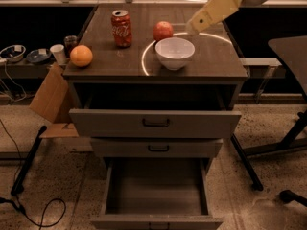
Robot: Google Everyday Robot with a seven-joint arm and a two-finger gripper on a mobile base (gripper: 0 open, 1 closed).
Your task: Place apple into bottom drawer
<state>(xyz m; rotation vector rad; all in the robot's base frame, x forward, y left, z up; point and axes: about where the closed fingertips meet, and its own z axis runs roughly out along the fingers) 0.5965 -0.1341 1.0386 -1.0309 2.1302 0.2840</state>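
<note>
The apple [163, 30] is red-pink and sits on the cabinet top, behind the white bowl [174, 52] and to the right of the soda can [122, 28]. My gripper [191, 28] comes in from the upper right on a yellowish arm. It hangs just to the right of the apple, above the cabinet top and not touching the fruit. The bottom drawer [156, 191] is pulled far out and its grey box interior holds nothing.
An orange [81, 55] lies at the cabinet top's left front corner. The top drawer [154, 123] is pulled partly out, the middle drawer [156, 147] a little. A cardboard box [50, 98] leans at the left. A chair base [283, 143] stands at the right. Cables lie on the floor.
</note>
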